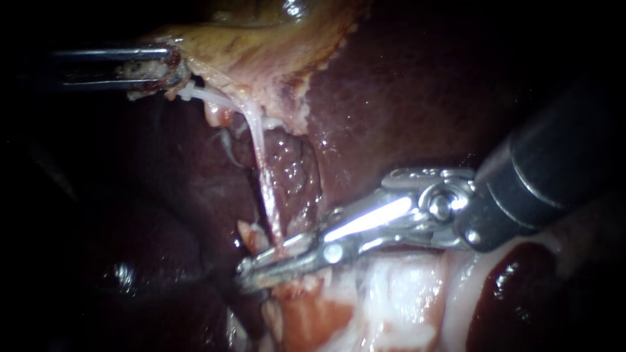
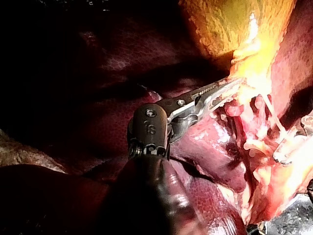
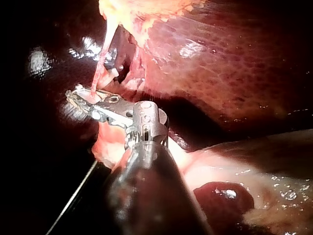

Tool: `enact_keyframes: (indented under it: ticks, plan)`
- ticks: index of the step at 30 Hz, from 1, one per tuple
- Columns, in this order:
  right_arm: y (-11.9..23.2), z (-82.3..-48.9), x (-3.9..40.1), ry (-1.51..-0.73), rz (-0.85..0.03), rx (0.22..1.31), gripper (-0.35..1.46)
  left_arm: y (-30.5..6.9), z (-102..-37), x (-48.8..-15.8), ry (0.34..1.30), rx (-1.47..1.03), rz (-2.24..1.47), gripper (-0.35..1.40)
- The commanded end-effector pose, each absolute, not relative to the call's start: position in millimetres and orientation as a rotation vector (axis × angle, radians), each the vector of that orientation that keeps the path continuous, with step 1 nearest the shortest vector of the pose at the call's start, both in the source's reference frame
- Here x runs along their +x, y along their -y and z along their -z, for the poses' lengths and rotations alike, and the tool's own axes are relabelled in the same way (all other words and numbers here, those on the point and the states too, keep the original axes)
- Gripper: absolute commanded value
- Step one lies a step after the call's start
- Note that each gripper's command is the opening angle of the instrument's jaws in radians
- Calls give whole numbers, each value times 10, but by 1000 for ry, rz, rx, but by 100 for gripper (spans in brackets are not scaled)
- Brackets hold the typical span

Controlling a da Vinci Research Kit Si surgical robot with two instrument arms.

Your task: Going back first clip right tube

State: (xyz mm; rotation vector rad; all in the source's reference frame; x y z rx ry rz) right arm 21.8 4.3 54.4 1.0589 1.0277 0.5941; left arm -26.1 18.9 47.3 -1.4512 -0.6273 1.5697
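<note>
Seemingly nearly done, with right tool (image 1: 245, 274) narrowly clamped on tube (image 1: 264, 182), no clip visible, withdrawal left, and left tool (image 1: 171, 68) gripping gallbladder (image 1: 261, 39).

The left instrument (image 1: 171, 67) and right instrument (image 1: 248, 268) share dark round shafts and silvery, screw-pinned metal wrists.
</note>
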Motion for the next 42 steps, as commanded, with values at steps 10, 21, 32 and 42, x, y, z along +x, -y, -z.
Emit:
enact_keyframes:
  ticks: [10,21,32,42]
  plan:
    - [-35,-558,230,-1106,-506,974,43,-188,-473,-262,627,-1451,-1570,-35]
    - [-24,-572,211,-1184,-430,569,50,-187,-473,-261,626,-1451,-1570,-35]
    - [-33,-559,135,-1221,-307,461,50,-187,-473,-259,628,-1452,-1571,-35]
    - [-52,-542,84,-1182,-239,414,50,-187,-473,-259,628,-1452,-1571,-35]
